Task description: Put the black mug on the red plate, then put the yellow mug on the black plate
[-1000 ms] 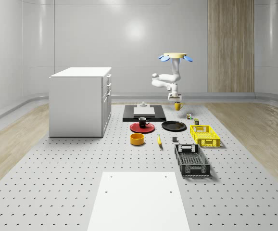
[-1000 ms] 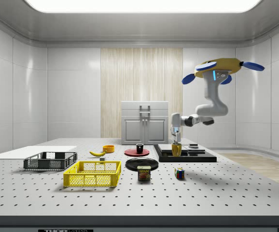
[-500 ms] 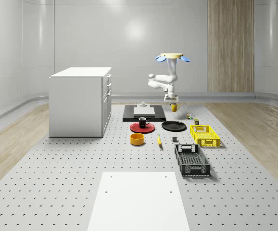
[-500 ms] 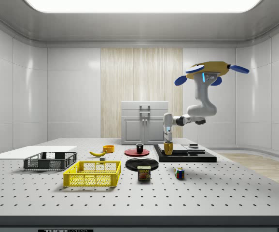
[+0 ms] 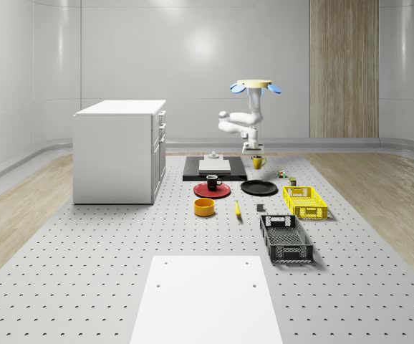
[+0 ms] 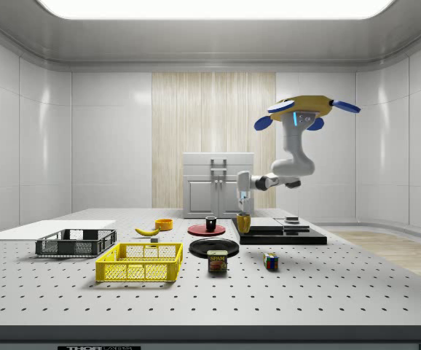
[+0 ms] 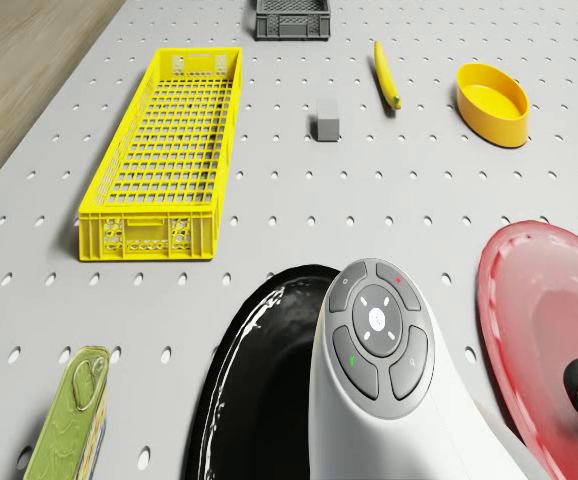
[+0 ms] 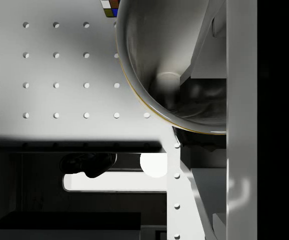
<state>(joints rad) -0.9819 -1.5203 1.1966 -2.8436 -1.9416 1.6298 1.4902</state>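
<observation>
The drone [image 5: 253, 84] hovers over the far middle of the table, behind the black plate [image 5: 258, 188]. Its arm hangs down, and the gripper [image 5: 253, 155] is shut on the rim of the yellow mug [image 5: 257, 163]. In the side view the yellow mug [image 6: 243, 222] hangs upright just above the table, past the black plate [image 6: 214, 248] on the side view's right. The black mug [image 5: 213, 182] stands on the red plate [image 5: 212, 190]. The drone view looks past the wrist [image 7: 374, 350] onto the black plate [image 7: 259, 390] and the red plate [image 7: 539, 330]. The mug's inside [image 8: 174, 65] shows in the wrist view.
A white cabinet [image 5: 119, 150] stands at the whole-scene view's left. A black tray [image 5: 214, 169] lies behind the plates. A yellow crate [image 5: 305, 201], a black crate [image 5: 286, 239], a yellow bowl [image 5: 204, 207], a banana [image 5: 237, 208], a can [image 6: 217, 261] and a colour cube [image 6: 270, 262] lie around.
The drone, arm and held yellow mug have shifted toward the whole-scene view's left (the side view's left) and slightly lower, closer to the black plate. The black mug has not moved.
</observation>
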